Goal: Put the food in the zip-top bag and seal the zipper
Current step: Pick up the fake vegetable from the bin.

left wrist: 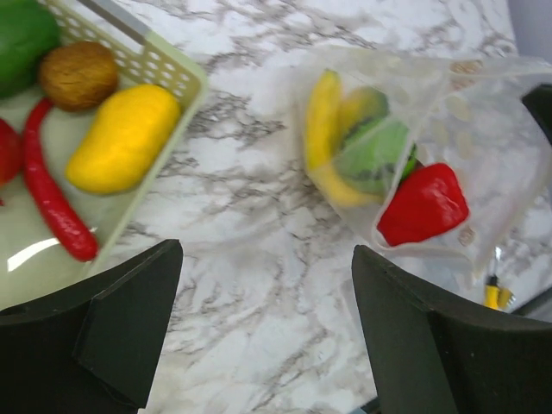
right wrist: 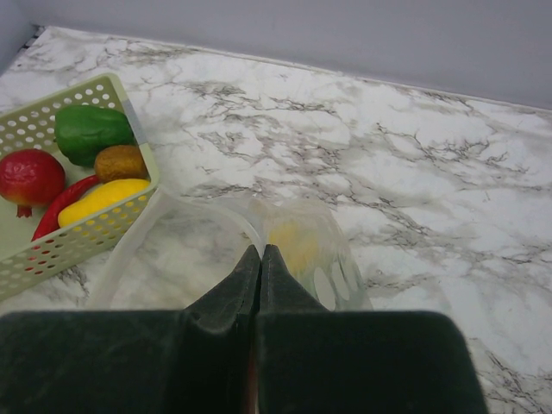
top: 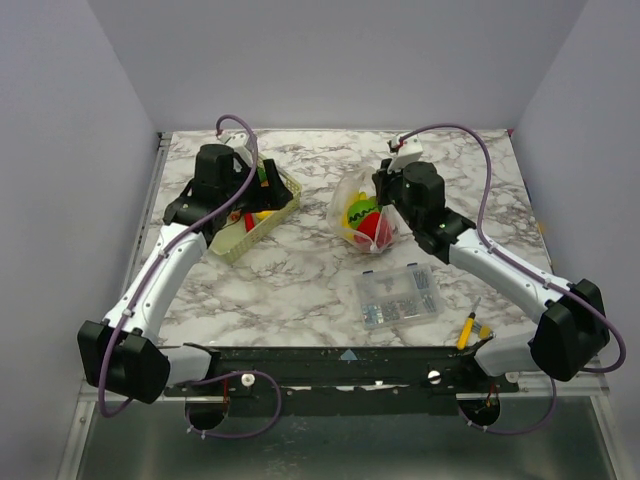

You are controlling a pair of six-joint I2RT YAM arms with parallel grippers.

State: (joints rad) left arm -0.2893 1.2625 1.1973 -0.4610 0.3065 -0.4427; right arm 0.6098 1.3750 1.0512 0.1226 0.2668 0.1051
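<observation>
Left end effector [left wrist: 266,259], wide open, hangs nearest the yellow plastic toy mango [left wrist: 123,138] in the far-left green lattice basket [left wrist: 164,65]. Right end effector [right wrist: 260,259] pinches the dotted clear plastic bag [right wrist: 323,259].

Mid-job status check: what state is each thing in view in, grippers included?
zip-top bag: mouth open, unsealed, partly filled.
right gripper: shut, pinching the bag's edge.
left gripper: open, empty.
lattice basket: holding five food pieces.
compartment box: lying flat, lid looks shut.
yellow-handled tool: lying flat, untouched.
</observation>
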